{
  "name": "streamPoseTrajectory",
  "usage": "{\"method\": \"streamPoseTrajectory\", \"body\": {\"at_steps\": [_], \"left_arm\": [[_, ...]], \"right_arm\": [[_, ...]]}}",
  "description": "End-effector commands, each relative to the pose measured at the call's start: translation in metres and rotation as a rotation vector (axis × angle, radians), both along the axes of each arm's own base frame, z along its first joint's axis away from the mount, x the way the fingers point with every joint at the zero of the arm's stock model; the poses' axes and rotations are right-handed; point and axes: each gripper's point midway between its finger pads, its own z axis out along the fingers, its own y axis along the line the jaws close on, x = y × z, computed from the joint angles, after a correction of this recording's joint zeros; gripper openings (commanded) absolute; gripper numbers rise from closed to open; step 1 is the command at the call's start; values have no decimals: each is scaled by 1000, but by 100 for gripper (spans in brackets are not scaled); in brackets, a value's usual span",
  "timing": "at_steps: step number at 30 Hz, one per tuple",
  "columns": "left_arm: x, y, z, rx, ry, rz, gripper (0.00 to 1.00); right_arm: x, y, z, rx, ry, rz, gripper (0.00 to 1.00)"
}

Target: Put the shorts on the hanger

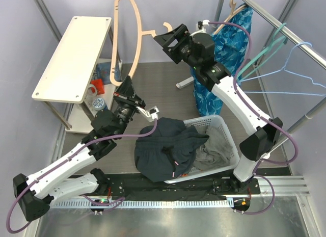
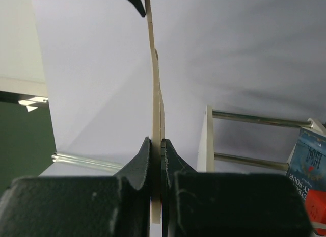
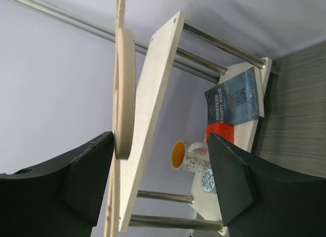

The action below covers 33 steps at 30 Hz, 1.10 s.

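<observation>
**While the hanger is held aloft, the shorts lie over the basket**

Clamped tight between its dark fingers, the left gripper (image 1: 124, 87) (image 2: 156, 145) holds the lower end of the hanger (image 1: 140, 28) (image 2: 156, 94), which rises edge-on out of the jaws in the left wrist view. From above, the beige loop stands up over the grey, wood-grained floor (image 1: 163, 79), with its hook pointing toward the right gripper (image 1: 170, 41) (image 3: 160, 160). That gripper's jaws are spread wide and hold nothing. A rounded part of the hanger (image 3: 125, 94) sits just beside one finger (image 3: 91, 170), and I cannot tell whether they touch.

Farther out, the shorts (image 1: 163, 150) are draped over the near-left rim of a white basket (image 1: 224, 126), partly inside and partly hanging over its edge. A grey cloth (image 1: 214, 148) lies inside the basket beside them.

To the left stands a white shelf unit (image 1: 76, 48) (image 3: 153, 94) with a book (image 3: 234, 102), a red box (image 3: 220, 131) and a mug (image 3: 186, 156) on its lower level. At the right, a metal rail (image 1: 285, 30) carries a blue leaf-patterned garment (image 1: 234, 41), a teal hanger (image 1: 260, 54) and a thin wire hanger (image 1: 300, 69). Pale lilac walls (image 1: 168, 7) close in the space, and both arms are bolted to a metal table (image 1: 153, 221).
</observation>
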Motion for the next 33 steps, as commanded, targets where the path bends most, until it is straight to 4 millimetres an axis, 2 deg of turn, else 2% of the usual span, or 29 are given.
{"method": "streamPoseTrajectory", "body": {"at_steps": [1, 2, 4, 5, 7, 8, 9, 11, 12, 13, 17, 18, 19, 21, 22, 23, 24, 25, 26, 27, 28, 29, 30, 31, 32, 33], "left_arm": [[-10, 6, 42, -107, -123, 23, 0], [-9, 6, 42, -108, -122, 24, 0], [-9, 2, 41, -110, -117, 17, 0], [-9, 1, 41, -109, -118, 16, 0], [-10, -1, 41, -110, -115, 11, 0], [-10, 0, 41, -113, -114, 15, 0], [-10, -1, 40, -113, -111, 16, 0], [-11, 0, 38, -114, -106, 14, 0], [-12, -1, 37, -112, -105, 10, 0], [-13, 0, 32, -106, -101, 9, 0], [-15, 0, 22, -90, -91, 8, 0], [-15, 1, 20, -88, -88, 11, 5], [-16, 1, 16, -80, -80, 11, 32], [-17, 6, 12, -90, -62, 22, 59], [-17, 8, 8, -89, -38, 29, 79], [-20, 15, 12, -142, -17, 23, 86], [-21, 21, 11, -169, 8, 35, 94], [-22, 23, -1, -139, 70, 39, 100], [-23, 25, -9, -197, 135, 26, 100], [-33, 36, 5, -251, 142, 3, 100], [-37, 38, 0, -276, 186, -13, 100], [-41, 40, -18, -243, 270, -16, 100], [-53, 45, -12, -348, 337, -66, 100], [-60, 48, -14, -389, 392, -85, 100], [-69, 50, -36, -458, 529, -89, 100], [-80, 50, -25, -508, 567, -147, 100]], "right_arm": [[3, 4, 56, 115, -114, -48, 79], [4, 6, 65, 133, -133, -46, 78], [13, 11, 62, 131, -137, -55, 76], [13, 11, 70, 144, -157, -58, 73], [23, 16, 65, 139, -160, -66, 59], [24, 15, 73, 154, -180, -67, 52], [25, 17, 74, 160, -183, -64, 36], [26, 18, 79, 168, -196, -59, 19], [25, 18, 82, 169, -203, -58, 7], [23, 16, 92, 180, -233, -59, 1], [15, 10, 110, 180, -297, -47, 1], [14, 8, 112, 178, -309, -46, 1], [10, 2, 122, 184, -334, -48, 1], [9, -4, 125, 166, -358, -44, 1], [6, -7, 129, 163, -375, -42, 1], [2, -13, 135, 151, -402, -48, 1], [-3, -12, 132, 134, -417, -12, 1], [-6, -13, 132, 122, -433, 2, 1], [-18, -19, 141, 124, -463, 14, 1], [-23, -11, 128, 83, -471, 64, 1], [-30, -11, 128, 68, -496, 85, 1], [-46, -14, 136, 57, -533, 114, 1], [-54, -7, 121, -1, -549, 175, 1], [-65, -5, 118, -22, -571, 223, 1], [-79, -8, 116, -50, -599, 255, 1], [-93, -5, 109, -117, -647, 315, 1]]}}
